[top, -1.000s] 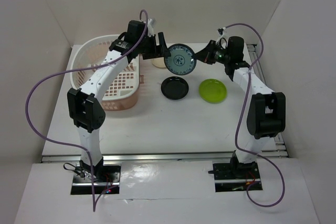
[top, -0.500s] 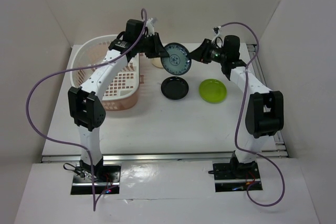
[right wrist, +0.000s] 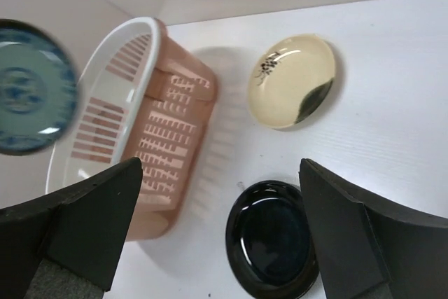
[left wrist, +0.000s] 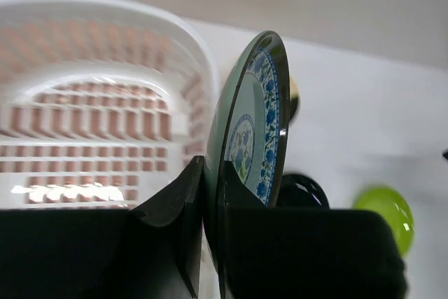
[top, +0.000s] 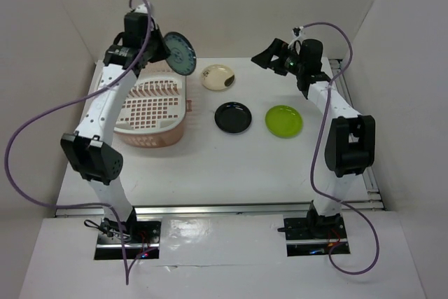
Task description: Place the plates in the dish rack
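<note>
The left arm is rising tall at the table's far left. Its gripper is pinching the blue plate's left rim between closed fingers. The plate is hanging in the air by the rack's far right corner. It is standing on edge, nearly upright (leaning a little right in the wrist view), with its patterned face turning toward the table's middle. The rack's slotted floor is lying open below and to the left of it.

The right arm is bending at the elbow, holding its gripper raised at the far right and pointing left and down. Its fingers are spreading wide around nothing.

The cream plate, black plate and green plate are lying flat right of the rack, apart from one another, with bare table between them and the near edge.
</note>
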